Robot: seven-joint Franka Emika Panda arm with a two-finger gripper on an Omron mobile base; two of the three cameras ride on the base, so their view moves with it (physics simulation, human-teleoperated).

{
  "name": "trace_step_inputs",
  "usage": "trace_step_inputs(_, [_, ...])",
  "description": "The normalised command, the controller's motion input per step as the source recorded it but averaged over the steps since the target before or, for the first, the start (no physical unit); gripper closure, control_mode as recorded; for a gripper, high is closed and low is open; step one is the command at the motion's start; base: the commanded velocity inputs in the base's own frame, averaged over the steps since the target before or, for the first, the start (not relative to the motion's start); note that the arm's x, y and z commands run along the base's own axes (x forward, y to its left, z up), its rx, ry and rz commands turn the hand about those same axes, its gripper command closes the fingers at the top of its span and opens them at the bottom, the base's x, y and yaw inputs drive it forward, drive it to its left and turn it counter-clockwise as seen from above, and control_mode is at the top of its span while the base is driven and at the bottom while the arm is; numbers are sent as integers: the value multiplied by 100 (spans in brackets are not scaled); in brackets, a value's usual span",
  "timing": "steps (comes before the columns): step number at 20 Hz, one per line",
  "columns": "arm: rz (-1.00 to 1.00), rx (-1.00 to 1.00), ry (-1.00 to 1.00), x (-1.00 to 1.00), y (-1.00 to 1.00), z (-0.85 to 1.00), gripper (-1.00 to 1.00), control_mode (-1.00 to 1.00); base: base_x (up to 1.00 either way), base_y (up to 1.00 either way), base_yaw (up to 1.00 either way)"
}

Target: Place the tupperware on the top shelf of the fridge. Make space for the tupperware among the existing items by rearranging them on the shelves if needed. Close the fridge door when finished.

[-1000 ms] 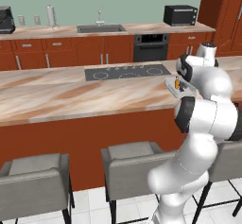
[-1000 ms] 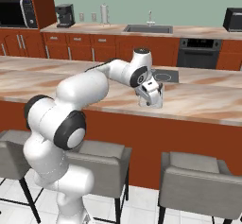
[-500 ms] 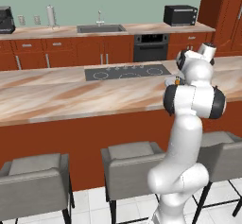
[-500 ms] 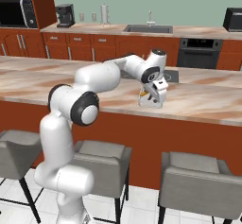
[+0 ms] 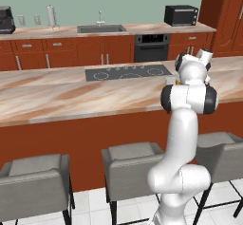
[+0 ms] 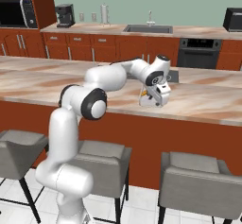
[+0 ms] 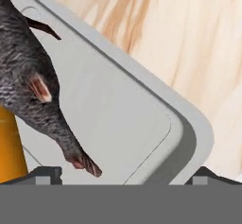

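Note:
The tupperware (image 7: 124,116) lies on the marble island counter (image 6: 208,102), a shallow whitish container holding a dark grey fish (image 7: 29,83) and an orange carrot piece (image 7: 8,147). My gripper (image 7: 125,176) hangs close over it, open. Its two dark fingertips (image 7: 47,173) stand wide apart on either side of the container's rounded corner. From the right base view the gripper (image 6: 152,97) points down at the tupperware (image 6: 144,100) by the counter's near side. In the left base view a bit of the tupperware (image 5: 171,80) peeks out left of my arm. The fridge is out of view.
A black cooktop (image 5: 126,72) is set into the island just behind the tupperware. Grey stools (image 5: 133,154) stand along the island's near side. The back counter carries a sink (image 5: 101,28), an oven (image 5: 151,48) and a microwave (image 5: 181,15).
My arm has swung its elbow round and stands more upright. The hand has turned at the wrist and stays over the tupperware, which has not moved.

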Motion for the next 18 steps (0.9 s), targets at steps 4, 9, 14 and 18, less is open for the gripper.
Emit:
trace_step_inputs(4, [0, 0, 0, 41, 2, -23, -100, -100, 0, 0, 0])
trace_step_inputs(9, [-1, 0, 0, 9, 10, -23, -100, -100, 0, 0, 0])
trace_step_inputs(14, [-14, 0, 8, -8, 0, 7, -100, -100, 0, 0, 0])
trace_step_inputs(18, [-22, -4, 19, 0, 0, 22, -100, -100, 0, 0, 0])
